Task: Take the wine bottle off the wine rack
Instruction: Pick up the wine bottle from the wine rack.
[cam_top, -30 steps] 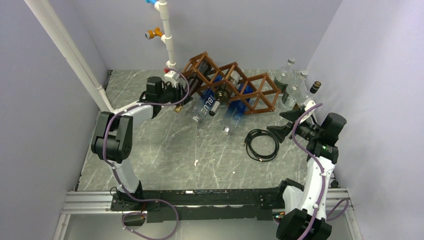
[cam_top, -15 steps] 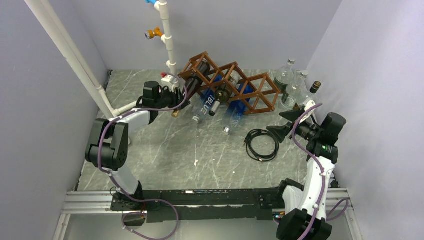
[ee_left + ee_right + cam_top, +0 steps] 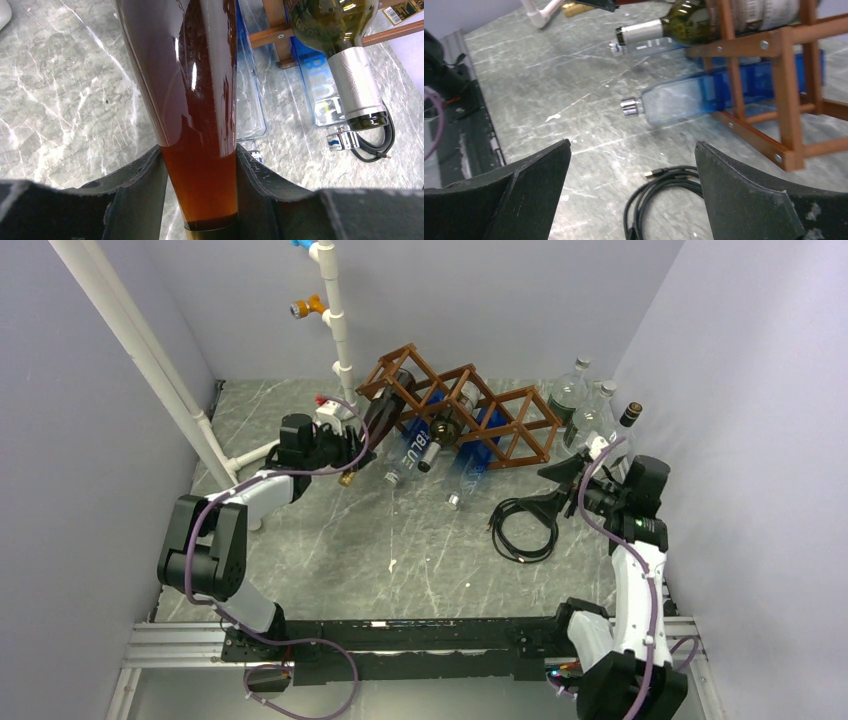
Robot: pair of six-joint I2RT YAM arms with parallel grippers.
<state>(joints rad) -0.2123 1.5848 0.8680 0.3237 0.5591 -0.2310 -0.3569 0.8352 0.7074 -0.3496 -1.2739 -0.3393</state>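
By the wine rack (image 3: pixel 786 100), left pincer (image 3: pixel 199 162) holds the wine bottle (image 3: pixel 195 75); right pincer (image 3: pixel 632 145) gapes wide

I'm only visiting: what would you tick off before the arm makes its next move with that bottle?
1. Left hand clamped on the wine bottle at its neck: ok.
2. Bottle free of the wine rack: not ok, its body lies in a cell.
3. Green bottle apart from the held one: ok.
4. Right hand open, empty, off the rack: ok.
5. Black cable out of the likely pull path: ok, probably.
6. Rack will stay put: cannot tell.
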